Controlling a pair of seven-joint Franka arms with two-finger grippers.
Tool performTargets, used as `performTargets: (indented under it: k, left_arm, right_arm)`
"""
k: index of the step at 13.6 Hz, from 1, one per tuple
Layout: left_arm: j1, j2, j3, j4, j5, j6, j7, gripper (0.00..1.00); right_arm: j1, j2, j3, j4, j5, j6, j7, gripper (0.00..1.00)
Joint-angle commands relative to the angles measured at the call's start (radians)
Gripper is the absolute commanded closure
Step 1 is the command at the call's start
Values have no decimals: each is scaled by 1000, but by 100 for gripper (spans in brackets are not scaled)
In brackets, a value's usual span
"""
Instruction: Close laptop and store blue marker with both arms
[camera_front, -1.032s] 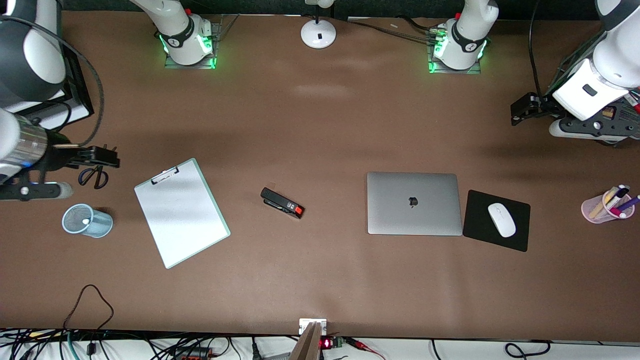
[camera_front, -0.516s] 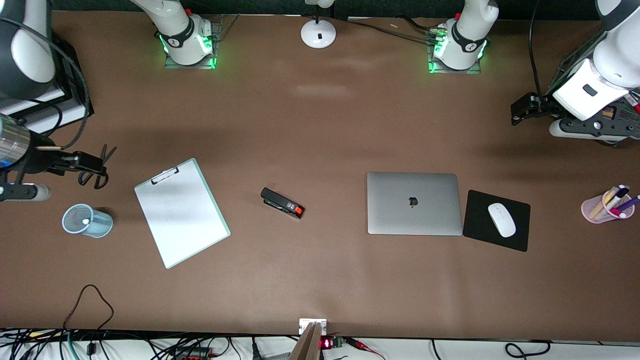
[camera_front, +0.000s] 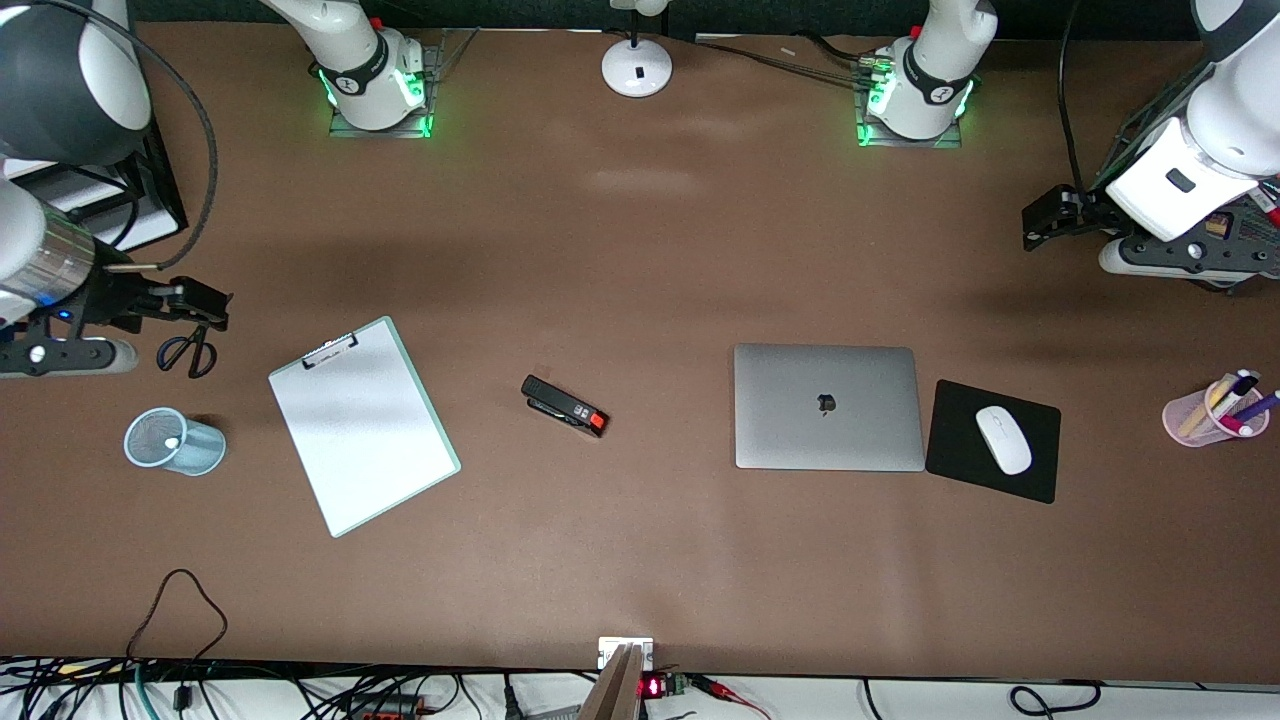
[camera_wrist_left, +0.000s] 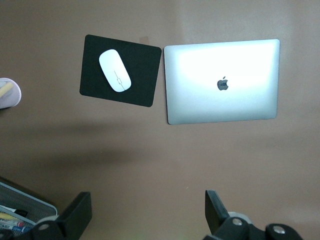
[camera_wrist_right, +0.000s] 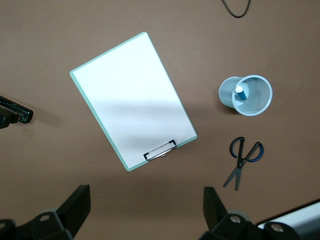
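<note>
Already the laptop (camera_front: 828, 407) lies shut on the counter (camera_front: 640, 560), and the blue marker (camera_wrist_right: 240, 92) stands in the mesh cup (camera_wrist_right: 246, 95). Both jaws gape empty: left gripper (camera_wrist_left: 145, 212) and right gripper (camera_wrist_right: 145, 210) should simply retreat high, clear of everything.

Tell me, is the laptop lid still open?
No, the laptop lies flat and shut on the table, its lid with the dark apple logo facing up, beside the black mouse pad.
</note>
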Motion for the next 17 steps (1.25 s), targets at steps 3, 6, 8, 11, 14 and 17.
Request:
performTargets:
  k: [3, 6, 8, 11, 14, 17]
  left_arm:
    - [-5, 6, 8, 19, -6, -18, 9, 0]
    - [-5, 6, 8, 20, -6, -18, 9, 0]
    - [-5, 6, 8, 19, -6, -18, 9, 0]
    - [-5, 6, 8, 19, -6, -18, 9, 0]
    - [-5, 6, 8, 19, -7, -18, 9, 0]
    - [-5, 6, 8, 19, -6, -18, 9, 0]
  right_arm:
    - [-23, -163, 8, -191, -6, 42, 0, 0]
    - [-31, -161, 6, -182, -6, 30, -1, 0]
    - [-29, -153, 8, -150, -6, 22, -7, 0]
    - [-29, -158, 5, -139, -4, -2, -7, 0]
    - [-29, -161, 5, -137, -4, -4, -7, 0]
    - [-28, -164, 5, -137, -4, -12, -7, 0]
